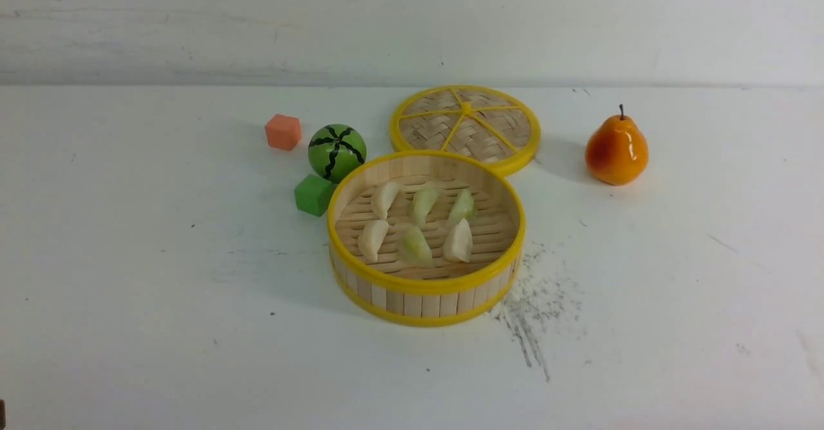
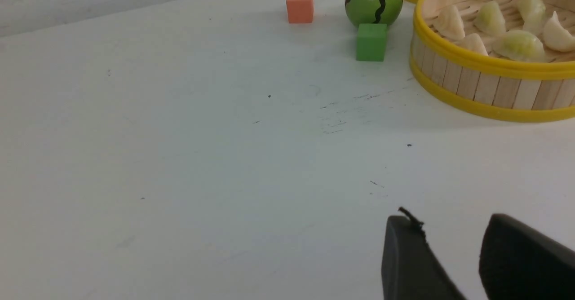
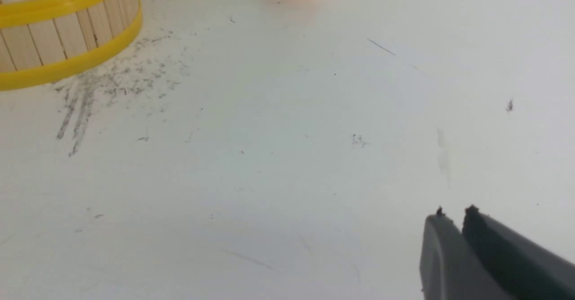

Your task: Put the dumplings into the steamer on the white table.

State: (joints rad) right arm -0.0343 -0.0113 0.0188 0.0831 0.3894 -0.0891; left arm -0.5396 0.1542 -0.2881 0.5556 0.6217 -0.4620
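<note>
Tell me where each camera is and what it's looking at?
Front: between the arms, looking forward at the steamer and dumplings; hardly any robot shows.
Left wrist: on that arm, facing the table; open fingers show.
Right wrist: on that arm, facing the table; fingers show.
Both wrist views share the steamer.

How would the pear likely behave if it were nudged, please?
The pear would probably roll or wobble, as its sides are rounded. Its glossy highlight suggests a smooth, perhaps slippery skin. The narrower top may make a high grasp less secure.
</note>
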